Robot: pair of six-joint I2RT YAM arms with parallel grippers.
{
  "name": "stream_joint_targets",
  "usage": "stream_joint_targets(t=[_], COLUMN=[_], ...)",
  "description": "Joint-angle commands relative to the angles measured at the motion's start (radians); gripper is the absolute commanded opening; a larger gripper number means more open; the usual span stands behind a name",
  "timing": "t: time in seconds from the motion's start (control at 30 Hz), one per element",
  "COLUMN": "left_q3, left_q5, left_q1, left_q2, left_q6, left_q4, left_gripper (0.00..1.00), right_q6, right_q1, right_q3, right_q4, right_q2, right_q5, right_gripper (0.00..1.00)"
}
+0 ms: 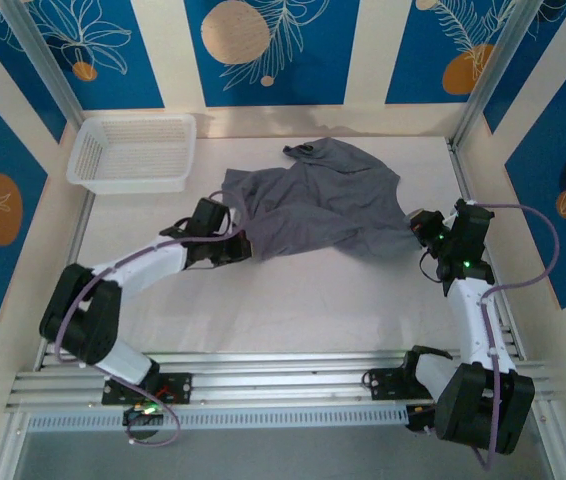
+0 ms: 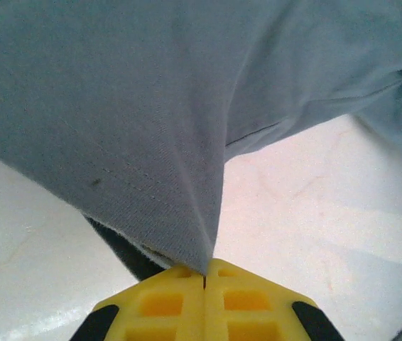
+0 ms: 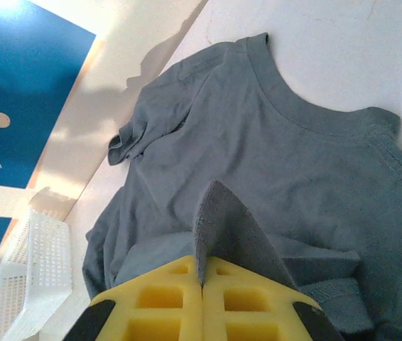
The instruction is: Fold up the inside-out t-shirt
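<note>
A: Where's the dark grey t-shirt (image 1: 318, 205)?
B: Crumpled on the worktop (image 1: 293, 310), toward the far side. The left tool (image 2: 204, 273) and right tool (image 3: 202, 275) are each clamped on a pinch of its fabric.
A: Handling?
B: Light, thin and limp, so it'll sag. Hems or shoulder seams look best to hold. The left pinch is perhaps the hem.

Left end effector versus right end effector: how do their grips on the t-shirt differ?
Left end effector pinches the t-shirt at its left edge, cloth spreading wide above; right end effector pinches the right edge, a small peak poking through. Both are shut on fabric.
</note>
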Motion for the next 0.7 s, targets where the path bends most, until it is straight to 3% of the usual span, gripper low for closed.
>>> stream_joint_targets(t=[0.0, 0.17, 0.23, 0.5, 0.67], left_q3=[0.129, 0.202, 0.222, 0.347, 0.401], left_q5=[-0.020, -0.008, 0.033, 0.173, -0.025], left_q1=[0.056, 0.289, 0.339, 0.350, 0.352], left_q2=[-0.153, -0.311, -0.316, -0.315, -0.376], left_q6=[0.062, 0.067, 0.076, 0.181, 0.243], left_q4=[-0.146, -0.225, -0.240, -0.255, -0.304], left_gripper=[0.00, 0.00, 0.00, 0.00, 0.00], right_q6=[-0.013, -0.017, -0.012, 0.015, 0.113], right_q1=[-0.002, -0.037, -0.046, -0.101, -0.203], right_q3=[0.056, 0.112, 0.142, 0.459, 0.753], right_q4=[-0.036, -0.059, -0.077, -0.199, -0.161], right_q2=[-0.016, -0.047, -0.048, 0.007, 0.032], right_q5=[0.016, 0.019, 0.013, -0.013, 0.051], right_gripper=[0.00, 0.00, 0.00, 0.00, 0.00])
